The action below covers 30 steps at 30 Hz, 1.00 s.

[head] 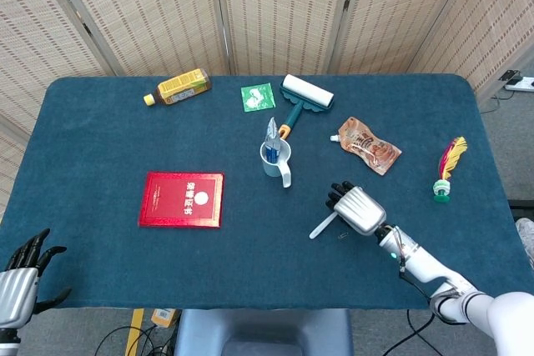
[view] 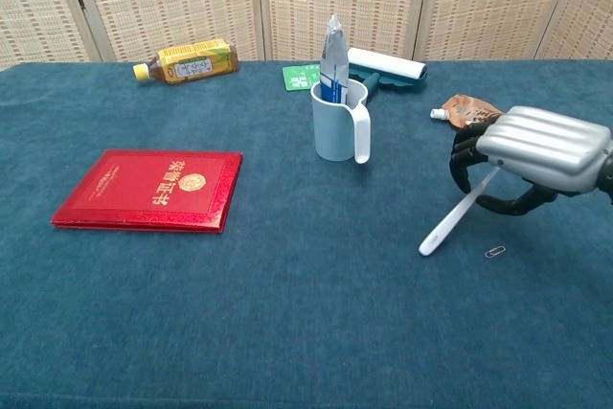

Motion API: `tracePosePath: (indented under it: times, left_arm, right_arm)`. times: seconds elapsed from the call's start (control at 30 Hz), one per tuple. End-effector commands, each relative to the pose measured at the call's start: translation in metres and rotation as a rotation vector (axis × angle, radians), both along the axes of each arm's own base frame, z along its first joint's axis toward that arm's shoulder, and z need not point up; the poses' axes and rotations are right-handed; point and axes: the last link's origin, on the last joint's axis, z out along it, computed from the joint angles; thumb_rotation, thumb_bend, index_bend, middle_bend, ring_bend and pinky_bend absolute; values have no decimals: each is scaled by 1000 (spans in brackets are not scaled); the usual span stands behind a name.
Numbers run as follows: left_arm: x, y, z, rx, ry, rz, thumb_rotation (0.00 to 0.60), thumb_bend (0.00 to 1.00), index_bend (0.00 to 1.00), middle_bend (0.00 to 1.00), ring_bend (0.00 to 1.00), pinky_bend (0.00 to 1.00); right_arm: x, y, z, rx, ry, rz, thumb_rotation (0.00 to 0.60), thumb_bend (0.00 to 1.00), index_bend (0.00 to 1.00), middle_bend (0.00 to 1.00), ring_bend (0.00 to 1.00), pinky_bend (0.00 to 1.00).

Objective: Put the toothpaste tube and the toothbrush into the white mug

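The white mug (head: 275, 158) (view: 337, 124) stands upright near the table's middle, with the toothpaste tube (head: 271, 132) (view: 331, 50) sticking up out of it. My right hand (head: 355, 208) (view: 536, 155) hangs above the cloth to the right of the mug and grips the white toothbrush (head: 322, 225) (view: 458, 214), which slants down and left from the fingers. My left hand (head: 21, 281) shows at the lower left corner of the head view, over the table's front left corner, fingers spread and empty.
A red booklet (head: 182, 199) lies left of the mug. A yellow bottle (head: 178, 87), green packet (head: 258, 96) and lint roller (head: 303, 97) lie at the back. A brown pouch (head: 368, 145) and a feathered shuttlecock (head: 446, 168) lie to the right. A paperclip (view: 494, 252) sits under my right hand.
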Motion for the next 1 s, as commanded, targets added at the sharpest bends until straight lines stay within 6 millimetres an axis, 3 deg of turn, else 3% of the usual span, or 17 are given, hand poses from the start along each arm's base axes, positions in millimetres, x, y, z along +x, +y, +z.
tracePosePath:
  times: [0.03,0.2,0.3,0.7,1.0]
  left_arm:
    - [0,0,1,0,3,3,600,229,277,45,62,146]
    - [-2,-2,1,0,5,15,600,229,277,45,62,146]
    - [-4,-3,2,3,7,25,600,229,277,45,63,146]
    - [-3,-1,1,1,1,13,600,228,277,45,62,146]
    - [-6,-5,2,5,-1,25,600,228,277,45,62,146]
  right_arm:
    - [5,-17,-4,-4,2,-2,600,287,655,401,237,323]
    - [8,-27,-8,-26,23,2,600,269,400,336,193,271]
    - [12,-24,-10,-7,-15,-4,600,309,321,330,182,256]
    - [36,7,-28,107,-54,21,600,562,299,345,180,255]
    - [47,8,-47,129,-38,3,600,583,299,347,180,255]
